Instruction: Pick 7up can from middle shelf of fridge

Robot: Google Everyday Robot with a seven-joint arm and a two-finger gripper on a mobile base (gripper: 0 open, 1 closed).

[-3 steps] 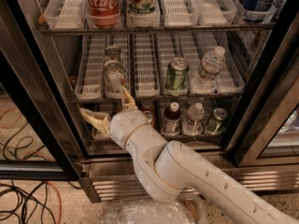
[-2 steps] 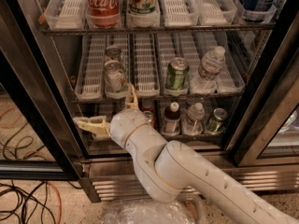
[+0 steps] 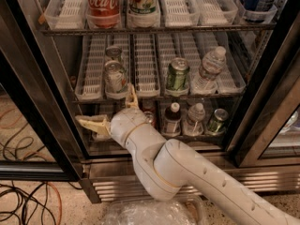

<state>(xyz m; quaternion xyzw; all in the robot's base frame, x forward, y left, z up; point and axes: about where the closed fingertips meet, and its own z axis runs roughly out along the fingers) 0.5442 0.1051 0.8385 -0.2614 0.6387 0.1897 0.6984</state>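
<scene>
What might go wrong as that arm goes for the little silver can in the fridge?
The gripper hangs open just below the middle shelf, one finger at its front edge, so rising straight up it may catch on it. The silver can stands at the shelf's very front; a nudge might tip it out of the fridge or back into the can behind it.

Claw, fingers spread wide, is at the front edge of the middle shelf, just below the little silver can. Its wrist hides most of a red can on the shelf below. A second can is half covered by the silver can. The top edge cuts off the Coca-Cola bottle and its neighbour. The arm runs off at lower right.
</scene>
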